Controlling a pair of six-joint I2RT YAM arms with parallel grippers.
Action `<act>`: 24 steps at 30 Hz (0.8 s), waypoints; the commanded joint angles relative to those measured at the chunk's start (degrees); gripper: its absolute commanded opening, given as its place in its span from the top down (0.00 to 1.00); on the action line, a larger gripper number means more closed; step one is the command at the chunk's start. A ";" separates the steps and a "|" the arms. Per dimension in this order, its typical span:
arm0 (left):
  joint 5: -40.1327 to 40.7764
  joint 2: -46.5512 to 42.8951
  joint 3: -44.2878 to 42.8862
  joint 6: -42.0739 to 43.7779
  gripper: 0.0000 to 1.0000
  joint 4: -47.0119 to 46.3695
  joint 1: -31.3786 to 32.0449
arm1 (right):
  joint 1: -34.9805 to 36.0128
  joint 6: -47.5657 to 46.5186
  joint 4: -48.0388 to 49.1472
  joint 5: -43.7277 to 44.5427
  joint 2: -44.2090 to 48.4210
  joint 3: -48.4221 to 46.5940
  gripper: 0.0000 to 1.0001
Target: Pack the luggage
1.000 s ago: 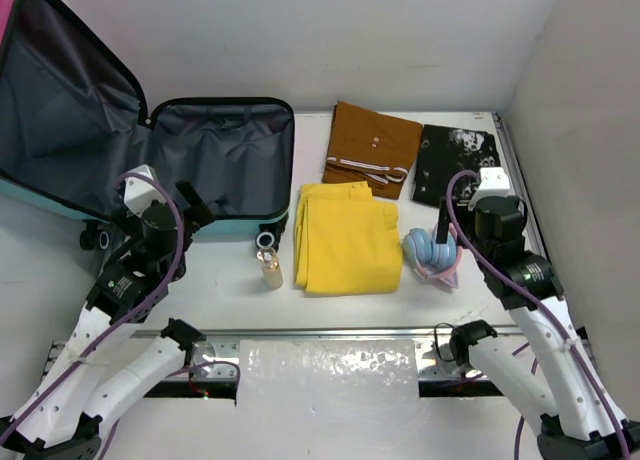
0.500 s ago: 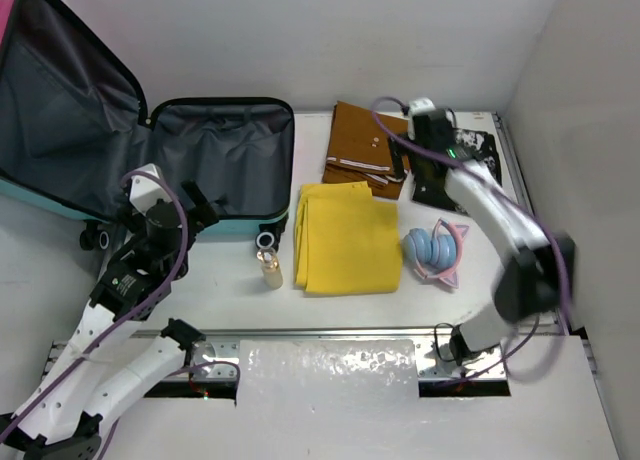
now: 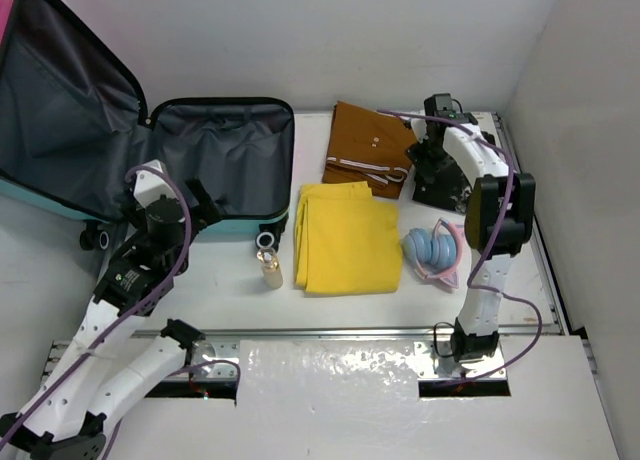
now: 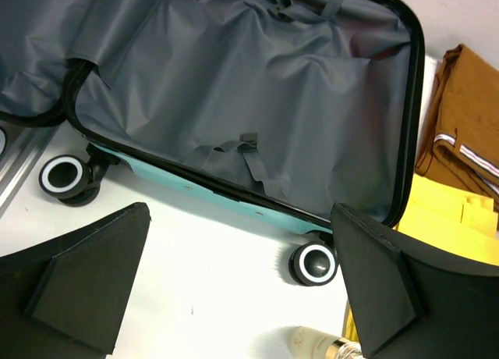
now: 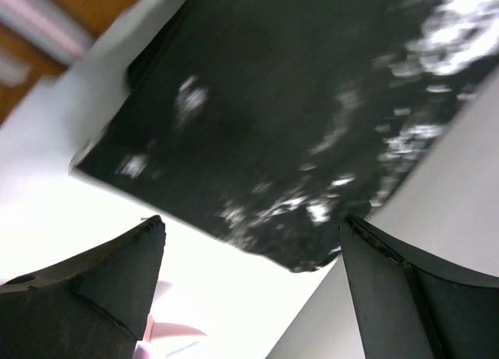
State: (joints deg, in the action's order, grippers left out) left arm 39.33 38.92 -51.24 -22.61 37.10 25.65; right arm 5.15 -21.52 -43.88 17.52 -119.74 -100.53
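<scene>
luggage (image 3: 215,155): being left lying open at the back-left of the table (image 3: 200,290); lid being leaned up to the left, dark grey lining being shown in both halves, teal edge being turned toward the arms
wheels (image 4: 314,263): small black ones being seen at the near teal edge, resting on the table
left gripper (image 3: 200,202): being held just in front of the luggage's near edge; jaws being kept fully spread, nothing between them
left gripper (image 4: 240,218), wrist view: near rim of the luggage being framed between the fingers
right gripper (image 3: 433,170): being held at the back-right over the black garment (image 3: 448,192); jaws being kept spread, nothing being pinched
right gripper (image 5: 251,222), wrist view: blurred; corner of the black garment (image 5: 296,117) being seen between the fingers; contact with the cloth cannot be told
brown garment (image 3: 370,145): folded, being left flat just left of the black garment
yellow garment (image 3: 348,235): folded, being left mid-table, near the luggage's right side
headphones (image 3: 430,252): blue and pink, being left just right of the yellow garment
bottle (image 3: 269,265): small, being left between the luggage's near edge and the yellow garment; upright or lying cannot be told
</scene>
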 commanded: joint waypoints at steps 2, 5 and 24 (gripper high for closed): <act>-3.47 1.25 0.36 1.43 0.00 -3.26 -1.39 | -0.31 -7.12 -7.79 -11.86 0.49 2.18 0.13; -4.00 1.95 0.27 1.69 0.00 -3.44 -1.65 | -0.31 -6.79 -8.68 -14.09 -2.76 2.18 0.16; -4.79 3.36 0.88 2.13 0.00 -3.97 -3.41 | -0.31 16.40 8.20 -3.89 -19.11 -22.49 0.80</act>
State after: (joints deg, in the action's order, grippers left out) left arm 34.76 42.19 -50.57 -21.23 35.75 23.14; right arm 4.86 -13.45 -39.77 12.60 -137.69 -114.30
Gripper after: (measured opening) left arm 0.999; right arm 0.194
